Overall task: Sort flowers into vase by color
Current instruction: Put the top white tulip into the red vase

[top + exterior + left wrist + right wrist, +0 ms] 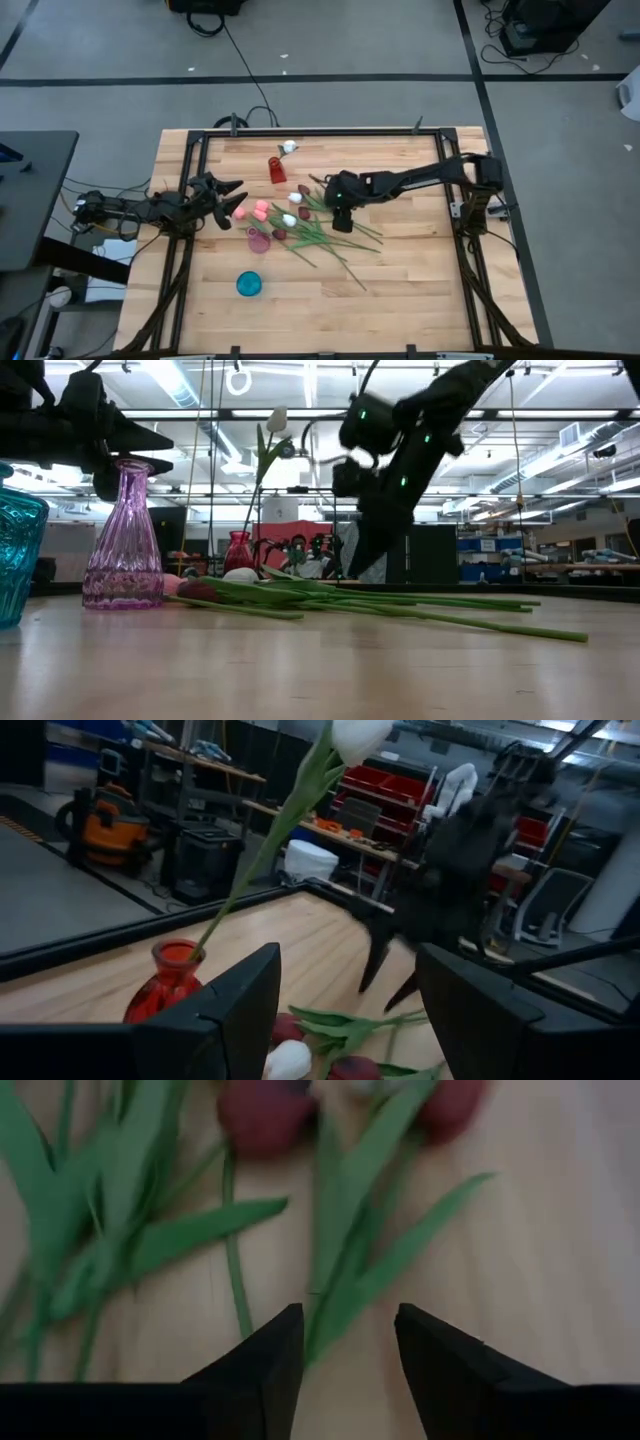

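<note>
Pale wooden planks make up the counter [400,290], where the flowers [310,228] lie in a loose heap near the middle, thin green stems running toward the right front, heads toward the left. One white tulip [358,734] stands tilted in a ribbed red vase [277,170]. A pink glass vase [124,540] and a teal one [249,284] stand empty. Over the stems, the right tool [348,1342] is parted around a leaf, not clenched. The left tool [236,200] waits spread wide at the left.

Bare table [420,290] lies open on the near right, while the flowers [320,232] and pink vase [259,241] crowd the middle.
</note>
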Motion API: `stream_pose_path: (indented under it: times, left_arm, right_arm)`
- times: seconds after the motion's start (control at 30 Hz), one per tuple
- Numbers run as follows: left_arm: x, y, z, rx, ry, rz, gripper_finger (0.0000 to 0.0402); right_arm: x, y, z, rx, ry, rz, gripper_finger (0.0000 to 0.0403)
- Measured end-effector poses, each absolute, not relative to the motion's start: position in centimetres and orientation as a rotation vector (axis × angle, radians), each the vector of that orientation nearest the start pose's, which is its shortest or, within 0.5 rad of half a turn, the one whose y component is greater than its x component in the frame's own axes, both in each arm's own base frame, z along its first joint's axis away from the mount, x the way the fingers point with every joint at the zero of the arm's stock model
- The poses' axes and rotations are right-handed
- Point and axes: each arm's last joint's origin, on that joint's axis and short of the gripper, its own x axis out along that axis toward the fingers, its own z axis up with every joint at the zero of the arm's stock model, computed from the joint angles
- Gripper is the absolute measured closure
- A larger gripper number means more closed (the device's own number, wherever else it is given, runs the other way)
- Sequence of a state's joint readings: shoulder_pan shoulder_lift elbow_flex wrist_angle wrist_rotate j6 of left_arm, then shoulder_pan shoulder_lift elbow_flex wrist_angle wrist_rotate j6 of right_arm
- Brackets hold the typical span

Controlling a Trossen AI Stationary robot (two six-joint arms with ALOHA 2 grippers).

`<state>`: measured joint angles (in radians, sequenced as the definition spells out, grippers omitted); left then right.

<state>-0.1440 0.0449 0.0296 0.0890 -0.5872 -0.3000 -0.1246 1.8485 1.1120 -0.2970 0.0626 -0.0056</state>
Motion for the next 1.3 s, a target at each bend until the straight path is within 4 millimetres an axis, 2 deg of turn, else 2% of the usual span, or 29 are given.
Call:
stream_pose_path:
  times: [0.13,0.33,0.7,0.83,1.1,1.3]
  left_arm:
    - [9.5,0.2,17.8,-0.315,-0.128,0.426,0.0163]
    - [9.6,0.2,17.8,-0.308,-0.124,0.431,0.0163]
    - [9.5,0.3,17.9,-0.291,-0.137,0.436,0.0163]
    - [9.5,0.3,17.9,-0.291,-0.137,0.437,0.0163]
    - [9.5,0.3,17.9,-0.291,-0.138,0.439,0.0163]
    - [9.5,0.3,17.9,-0.29,-0.137,0.439,0.0163]
  right_arm:
    - [36.6,-4.6,13.5,-0.002,1.065,-0.139,0.024]
    - [36.8,-4.7,13.0,-0.065,1.071,-0.196,0.0256]
    - [36.4,-4.6,13.4,-0.062,1.092,-0.185,0.0356]
    - [36.0,-4.9,14.9,-0.014,1.062,-0.156,0.0374]
    - [34.8,-5.5,19.4,0.052,0.938,-0.083,0.0377]
    - [34.2,-5.8,20.9,0.074,0.907,-0.054,0.0375]
